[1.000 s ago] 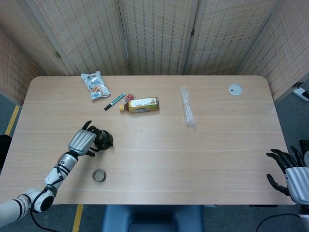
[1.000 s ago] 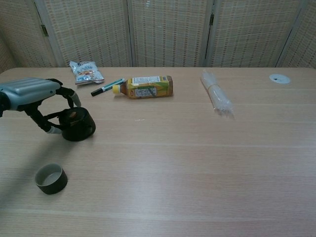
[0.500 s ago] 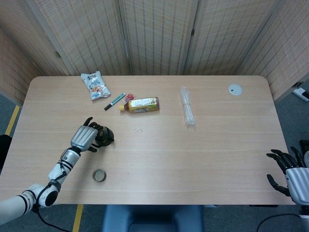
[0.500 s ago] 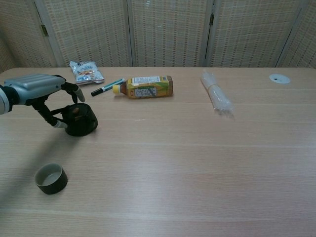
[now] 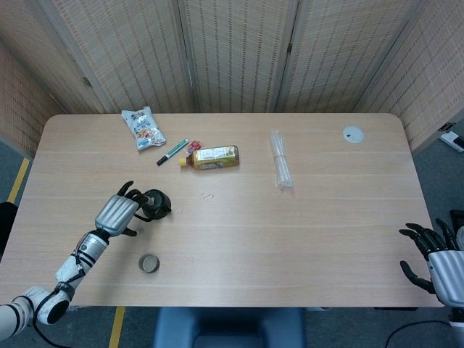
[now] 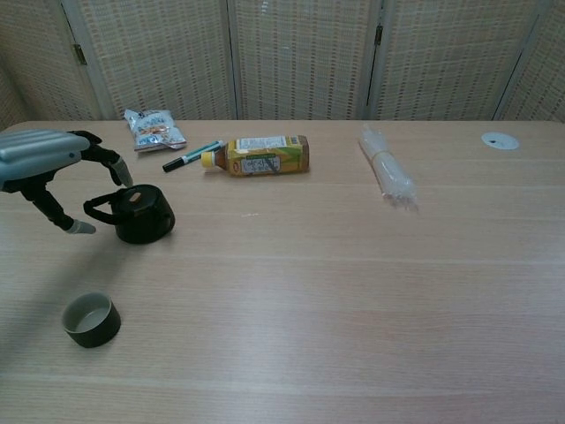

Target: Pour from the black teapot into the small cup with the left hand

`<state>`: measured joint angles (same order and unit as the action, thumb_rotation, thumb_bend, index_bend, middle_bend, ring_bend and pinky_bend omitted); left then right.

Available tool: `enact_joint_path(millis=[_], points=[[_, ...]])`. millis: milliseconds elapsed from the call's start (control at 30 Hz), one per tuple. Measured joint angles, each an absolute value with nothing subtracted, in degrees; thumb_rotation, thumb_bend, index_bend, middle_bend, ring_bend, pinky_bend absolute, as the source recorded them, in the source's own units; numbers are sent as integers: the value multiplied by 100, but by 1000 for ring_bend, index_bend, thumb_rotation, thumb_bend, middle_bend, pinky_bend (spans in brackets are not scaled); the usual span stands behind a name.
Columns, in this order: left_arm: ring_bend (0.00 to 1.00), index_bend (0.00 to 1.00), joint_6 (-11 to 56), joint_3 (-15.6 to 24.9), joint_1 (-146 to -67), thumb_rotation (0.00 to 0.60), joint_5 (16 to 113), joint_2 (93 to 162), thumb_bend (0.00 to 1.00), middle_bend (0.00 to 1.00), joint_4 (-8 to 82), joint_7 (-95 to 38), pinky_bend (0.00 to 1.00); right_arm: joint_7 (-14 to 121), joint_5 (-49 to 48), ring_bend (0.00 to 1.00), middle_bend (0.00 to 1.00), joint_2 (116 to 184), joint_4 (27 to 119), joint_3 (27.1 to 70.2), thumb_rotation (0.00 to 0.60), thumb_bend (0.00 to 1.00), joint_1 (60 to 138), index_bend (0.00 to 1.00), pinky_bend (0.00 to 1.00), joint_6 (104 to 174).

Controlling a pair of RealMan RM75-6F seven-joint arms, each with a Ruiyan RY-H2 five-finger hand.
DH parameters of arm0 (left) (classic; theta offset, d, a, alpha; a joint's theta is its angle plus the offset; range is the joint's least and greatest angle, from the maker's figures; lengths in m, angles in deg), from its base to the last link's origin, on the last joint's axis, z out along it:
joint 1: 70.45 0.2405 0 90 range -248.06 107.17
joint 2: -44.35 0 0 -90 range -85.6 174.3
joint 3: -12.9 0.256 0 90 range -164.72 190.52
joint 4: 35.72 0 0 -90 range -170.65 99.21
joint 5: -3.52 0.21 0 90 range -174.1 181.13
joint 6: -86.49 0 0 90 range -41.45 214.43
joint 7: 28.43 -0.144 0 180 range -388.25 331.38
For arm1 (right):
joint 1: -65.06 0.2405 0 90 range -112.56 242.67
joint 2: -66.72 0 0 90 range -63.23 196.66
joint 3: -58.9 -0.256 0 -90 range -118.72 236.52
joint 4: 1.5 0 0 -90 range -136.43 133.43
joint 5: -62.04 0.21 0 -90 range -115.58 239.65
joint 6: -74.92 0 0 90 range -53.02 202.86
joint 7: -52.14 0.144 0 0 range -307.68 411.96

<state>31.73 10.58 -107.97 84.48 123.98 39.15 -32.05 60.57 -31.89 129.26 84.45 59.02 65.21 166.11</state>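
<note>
Teapot just to the right of my open left hand, handle toward me

My left hand (image 6: 48, 168) hung with its fingers spread and nothing in them, just beside the teapot (image 6: 141, 215), which stood upright on the table (image 6: 353, 283) to its right. The pot's loop handle pointed back at my fingertips, apart from them as far as I could judge, so I reckoned a short reach rightward would meet it. The cup (image 6: 90, 319) sat nearer the table's front edge, below the pot. My right hand (image 5: 435, 261), also spread and empty, was far off at the other side.
</note>
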Motion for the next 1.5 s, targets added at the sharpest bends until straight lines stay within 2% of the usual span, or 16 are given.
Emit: enact_joint_path(millis=[300, 767, 1500], points=[[222, 343, 3267, 1296, -10809, 600, 8803, 12377, 215, 329, 3611, -2800, 0, 5948, -3149, 225, 227, 12862, 8563, 5884, 600, 353, 6479, 236, 0, 16666], [270, 357, 3304, 1329, -10788, 600, 8816, 12516, 215, 383, 3457, -2830, 0, 5906, -3121, 225, 227, 12874, 8599, 5889, 600, 353, 6500, 236, 0, 16581], [291, 363, 3474, 1366, -10815, 600, 8800, 12620, 215, 392, 3386, -2802, 0, 5927, -3071, 225, 227, 12903, 8573, 5876, 600, 353, 6513, 236, 0, 16525]])
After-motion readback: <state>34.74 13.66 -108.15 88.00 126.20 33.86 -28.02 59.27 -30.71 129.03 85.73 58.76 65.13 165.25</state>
